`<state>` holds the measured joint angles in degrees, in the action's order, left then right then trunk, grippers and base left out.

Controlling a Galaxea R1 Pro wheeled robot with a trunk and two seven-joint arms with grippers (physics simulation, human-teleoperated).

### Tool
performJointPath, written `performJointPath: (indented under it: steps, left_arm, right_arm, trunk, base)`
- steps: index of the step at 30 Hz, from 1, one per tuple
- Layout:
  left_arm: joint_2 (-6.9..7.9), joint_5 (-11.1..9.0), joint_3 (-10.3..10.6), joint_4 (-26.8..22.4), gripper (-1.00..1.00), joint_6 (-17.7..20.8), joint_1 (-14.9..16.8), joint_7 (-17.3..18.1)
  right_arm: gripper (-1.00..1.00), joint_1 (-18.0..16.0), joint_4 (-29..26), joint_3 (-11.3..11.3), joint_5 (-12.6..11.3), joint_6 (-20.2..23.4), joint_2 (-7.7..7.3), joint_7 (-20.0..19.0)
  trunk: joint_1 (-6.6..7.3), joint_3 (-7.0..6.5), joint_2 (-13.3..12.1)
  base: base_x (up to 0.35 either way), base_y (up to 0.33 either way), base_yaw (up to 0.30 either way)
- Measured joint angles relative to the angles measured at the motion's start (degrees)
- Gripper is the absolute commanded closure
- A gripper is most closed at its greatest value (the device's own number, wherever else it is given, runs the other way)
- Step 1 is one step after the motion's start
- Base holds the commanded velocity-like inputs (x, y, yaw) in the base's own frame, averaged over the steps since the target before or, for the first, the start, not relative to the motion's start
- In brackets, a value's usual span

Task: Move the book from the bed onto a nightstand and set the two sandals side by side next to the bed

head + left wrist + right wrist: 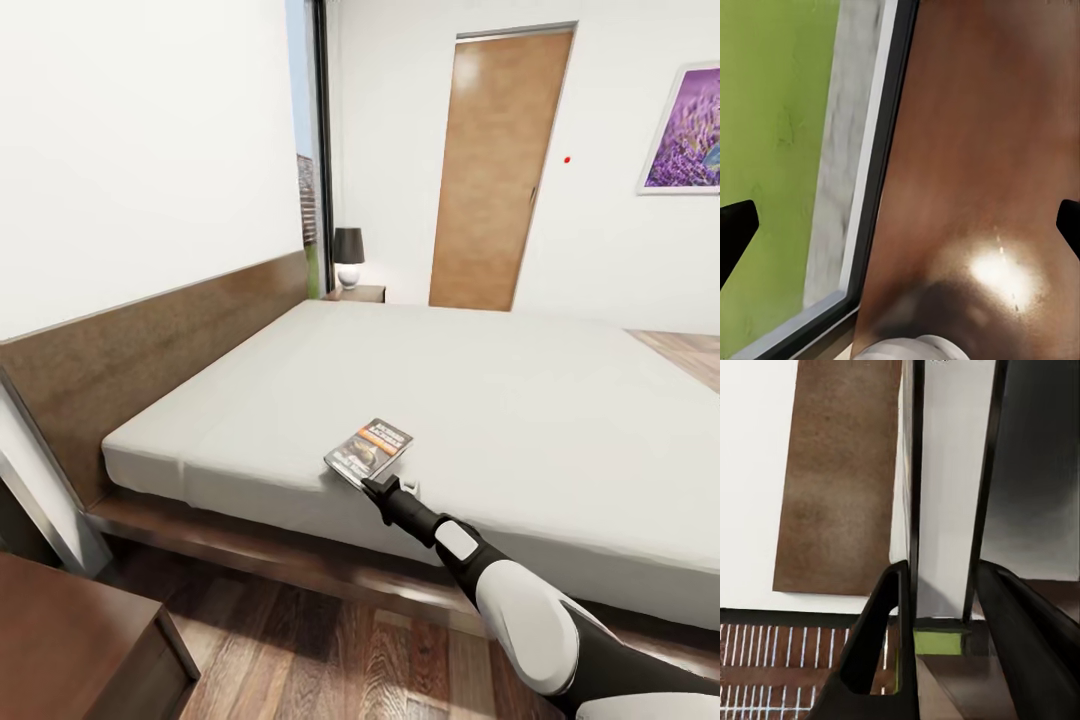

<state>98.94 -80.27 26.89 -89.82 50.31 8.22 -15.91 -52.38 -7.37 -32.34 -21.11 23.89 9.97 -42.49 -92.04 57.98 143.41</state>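
Note:
The book (368, 450), dark with an orange band, is held tilted above the near edge of the bed (520, 400), one corner past the mattress edge. My right gripper (374, 487) reaches up to the book's near end and looks shut on it. In the right wrist view its dark fingers (881, 652) stand close together. My left gripper (900, 232) is open above the glossy reddish-brown top of a nightstand (975, 150). That nightstand (80, 640) stands at the lower left of the head view. The sandals are out of view.
A second nightstand (358, 293) with a black-shaded lamp (348, 256) stands at the far side of the bed by the window. To the right of it a wooden door (495, 170) is closed. The brown headboard (150, 350) runs along the left wall. Wood floor (330, 650) lies between me and the bed.

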Motion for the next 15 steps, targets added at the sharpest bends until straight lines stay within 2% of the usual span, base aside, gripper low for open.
performJointPath:
  steps: [1, 15]
  left_arm:
    - [0.0, 0.0, 0.0, 0.0, -1.0, 0.0, 0.0, 0.0]
    - [0.0, 0.0, 0.0, 0.0, -1.0, 0.0, 0.0, 0.0]
  right_arm:
    - [1.0, 0.0, 0.1, 0.6, 0.4, 0.0, 0.01, 0.0]
    - [1.0, 0.0, 0.0, 0.4, 0.4, -0.1, 0.01, 0.0]
  trunk:
    - [0.02, -0.22, 0.0]
    - [0.57, -3.28, -0.6]
  base:
    - [0.0, 0.0, 0.0]
    - [0.0, 0.0, 0.0]
